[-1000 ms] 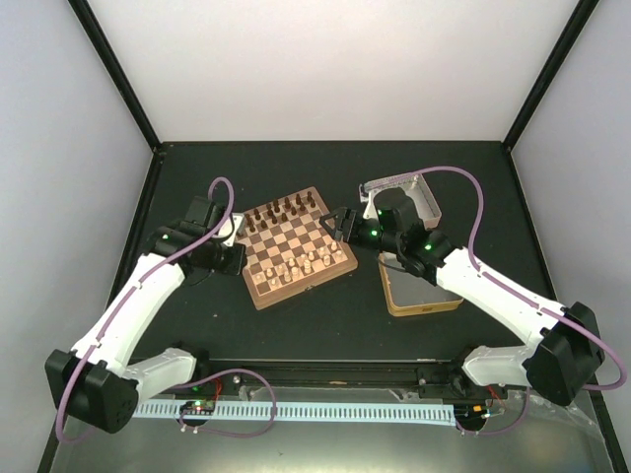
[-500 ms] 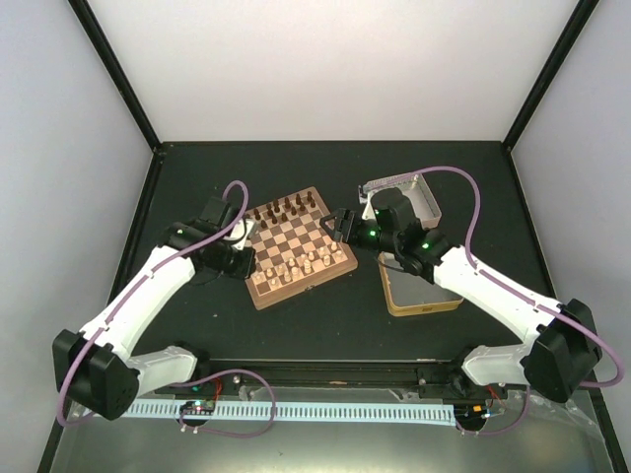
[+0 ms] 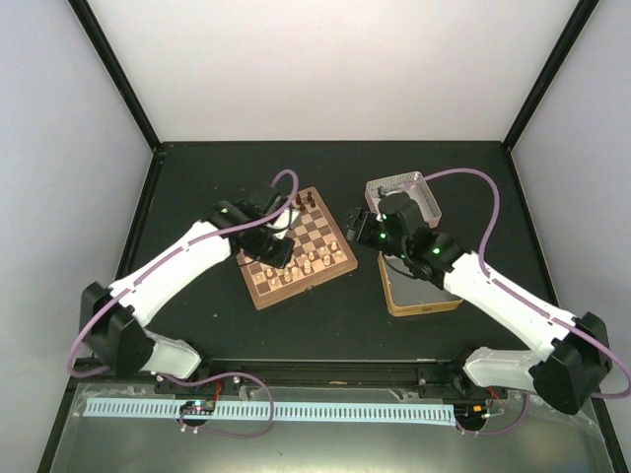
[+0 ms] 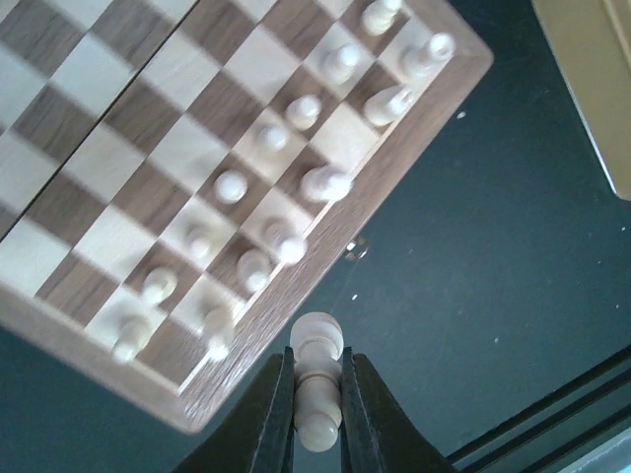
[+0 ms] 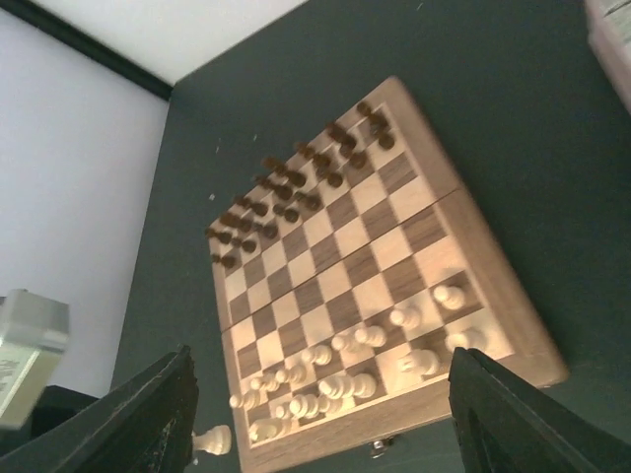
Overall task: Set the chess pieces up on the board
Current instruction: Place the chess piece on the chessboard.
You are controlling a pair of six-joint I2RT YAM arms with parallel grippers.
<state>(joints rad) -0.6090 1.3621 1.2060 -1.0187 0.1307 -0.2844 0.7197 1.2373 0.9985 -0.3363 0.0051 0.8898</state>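
Top external: left arm (image 3: 187,258) across board (image 3: 330,229), left tool (image 4: 317,360) tight on pale piece (image 4: 318,404); right tool (image 5: 320,353) spread.

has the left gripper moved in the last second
yes: the left gripper, shut on a pale cream chess piece, swung right, from off the left edge of the checkered wooden chessboard to over its left part.

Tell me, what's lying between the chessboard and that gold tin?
Nothing. Only a bare strip of dark table separates the board from the gold tin. The top view shows it, and the left wrist view agrees.
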